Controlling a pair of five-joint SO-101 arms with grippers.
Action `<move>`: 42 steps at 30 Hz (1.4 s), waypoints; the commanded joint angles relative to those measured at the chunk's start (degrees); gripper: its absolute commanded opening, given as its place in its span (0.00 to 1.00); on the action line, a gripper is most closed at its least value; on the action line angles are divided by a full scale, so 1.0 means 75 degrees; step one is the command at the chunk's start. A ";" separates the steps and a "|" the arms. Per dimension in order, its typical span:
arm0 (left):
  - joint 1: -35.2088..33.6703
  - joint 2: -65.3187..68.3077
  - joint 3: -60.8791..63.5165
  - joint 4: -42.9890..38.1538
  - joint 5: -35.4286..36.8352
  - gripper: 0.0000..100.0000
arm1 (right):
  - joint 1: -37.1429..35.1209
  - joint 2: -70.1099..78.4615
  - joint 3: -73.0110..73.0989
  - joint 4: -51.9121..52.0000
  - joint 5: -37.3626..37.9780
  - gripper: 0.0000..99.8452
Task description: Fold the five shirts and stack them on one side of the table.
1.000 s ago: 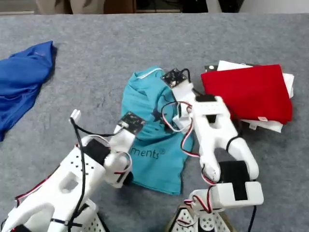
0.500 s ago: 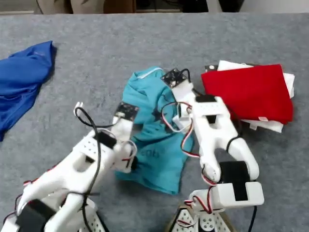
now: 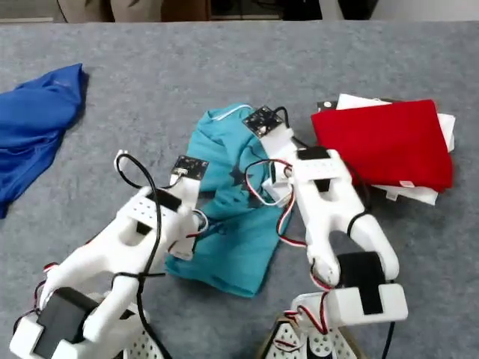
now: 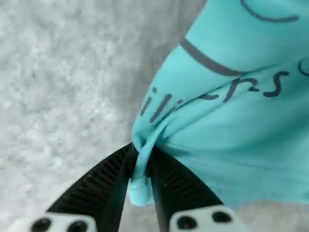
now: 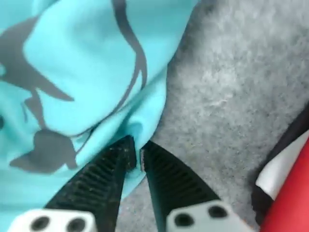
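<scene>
Left pincer (image 4: pixel 140 153): clamped on a bunched edge of the teal shirt (image 4: pixel 231 121), with cloth squeezed between the jaws.
Right pincer (image 5: pixel 136 147): closed on the shirt's opposite edge, a thin fold nipped at the tips.
Teal shirt: spans the gap between the two pincers and lies rumpled on the bench (image 3: pixel 150 82).
Step in hand: probably folding this shirt, both sides gripped and the fold not yet laid.
Next move: likely both pincers carrying their edges the same way and level, so one half lands squarely on the other.
Edges: the folded stack topped by the red shirt (image 3: pixel 385 142) is just outside the right pincer, so a swing that way could disturb it.
Open room: bare bench beyond both pincers. The blue shirt (image 3: pixel 37 120) lies well outside the left pincer.
</scene>
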 commanded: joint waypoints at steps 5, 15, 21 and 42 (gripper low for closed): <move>-0.2708 -0.0041 -0.3458 0.2684 -0.2168 0.02 | -0.0944 -0.1870 -0.0674 0.1664 -0.0094 0.00; -0.5521 0.0041 -0.8252 0.3411 -0.2708 0.02 | -0.2421 -0.3851 -0.0721 0.3704 -0.0105 0.00; -0.5556 0.0041 -0.8674 0.3423 -0.2684 0.02 | -0.3722 -0.4929 -0.0721 0.4876 -0.0105 0.00; -0.5579 -0.0053 -0.4243 0.3938 -0.3317 0.18 | -0.2702 -0.0100 -0.4050 0.2567 -0.0610 0.18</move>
